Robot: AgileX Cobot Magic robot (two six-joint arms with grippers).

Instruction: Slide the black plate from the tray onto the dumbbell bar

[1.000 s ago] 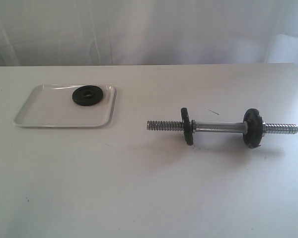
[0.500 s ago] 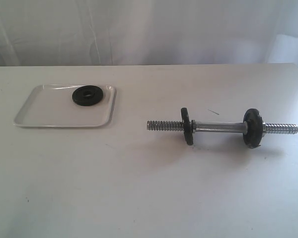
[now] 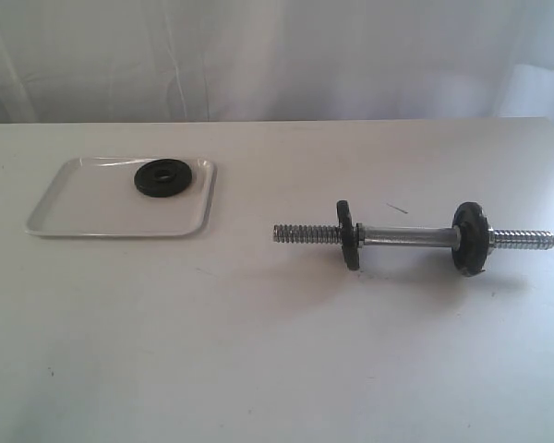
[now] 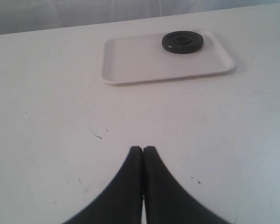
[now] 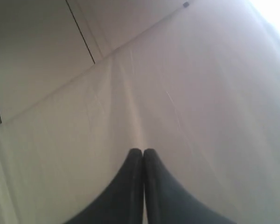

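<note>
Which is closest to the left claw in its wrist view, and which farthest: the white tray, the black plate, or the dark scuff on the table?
1. Dark scuff, on the table just ahead of the left claw.
2. White tray, farther out.
3. Black plate, lying at the tray's far side.

On the table (image 3: 258,369), the tray (image 3: 92,208) lies toward the left edge, the black plate (image 3: 162,178) in its far right corner; the dumbbell bar (image 3: 411,238) lies well apart, toward the right edge
</note>
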